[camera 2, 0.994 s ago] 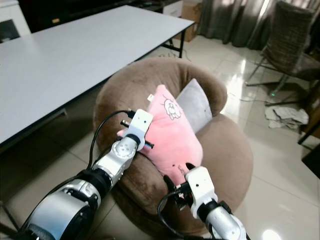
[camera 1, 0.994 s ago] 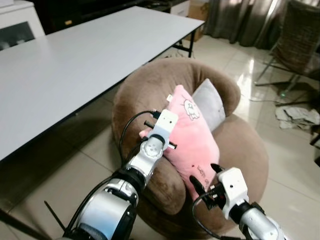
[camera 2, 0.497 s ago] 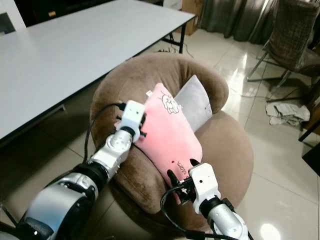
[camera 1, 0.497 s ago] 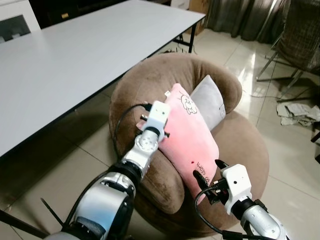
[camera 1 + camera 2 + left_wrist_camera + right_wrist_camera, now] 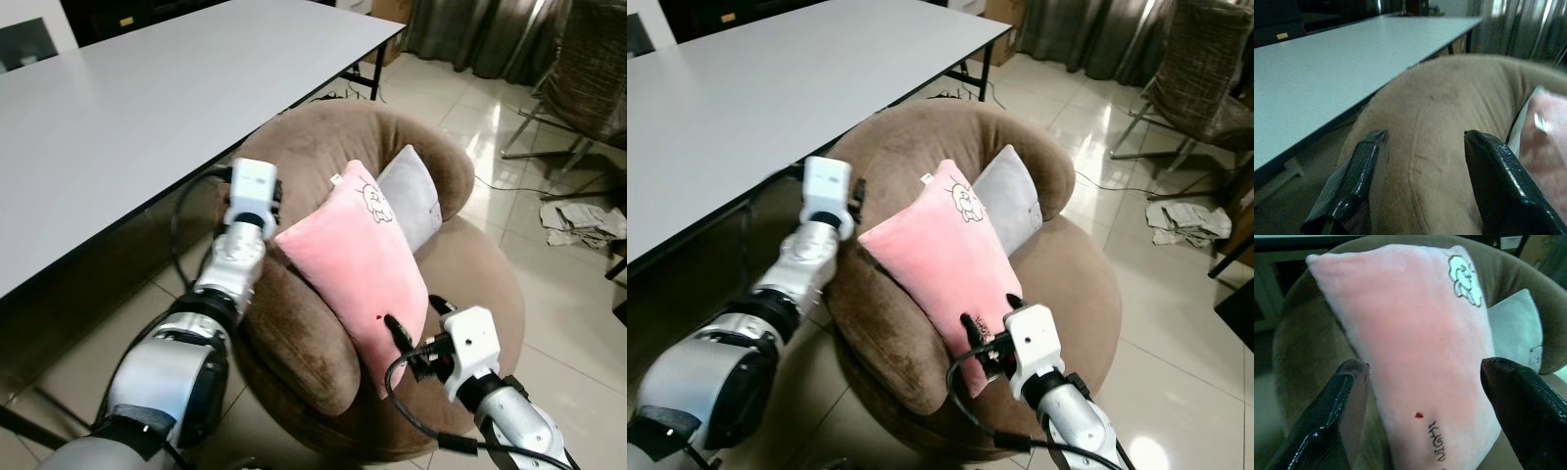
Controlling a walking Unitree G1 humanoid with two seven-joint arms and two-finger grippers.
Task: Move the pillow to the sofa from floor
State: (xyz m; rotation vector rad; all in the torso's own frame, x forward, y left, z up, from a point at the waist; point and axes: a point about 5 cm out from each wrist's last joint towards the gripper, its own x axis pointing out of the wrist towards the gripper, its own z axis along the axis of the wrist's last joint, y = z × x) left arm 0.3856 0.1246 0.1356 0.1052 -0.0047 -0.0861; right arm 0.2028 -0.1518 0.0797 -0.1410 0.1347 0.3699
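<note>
Pink pillow on brown sofa, both grippers spread and empty.

We are listing from the left: a long white table (image 5: 147, 108) is running along the sofa's left side. Our left gripper (image 5: 1422, 142) is hovering over the sofa's (image 5: 294, 323) left armrest, its fingers (image 5: 1352, 181) standing apart with nothing between them. The pink pillow (image 5: 358, 269) is lying tilted on the sofa, its upper corner leaning against a grey cushion (image 5: 411, 201) at the backrest, its lower corner reaching the seat's front edge. Our right gripper (image 5: 1422, 396) is sitting at that lower corner, fingers (image 5: 1520, 401) spread wide on either side of the pillow without clamping it. Farther right we are noting a wicker chair (image 5: 588, 78) and crumpled paper (image 5: 583, 223) on the tiled floor (image 5: 578, 323).
</note>
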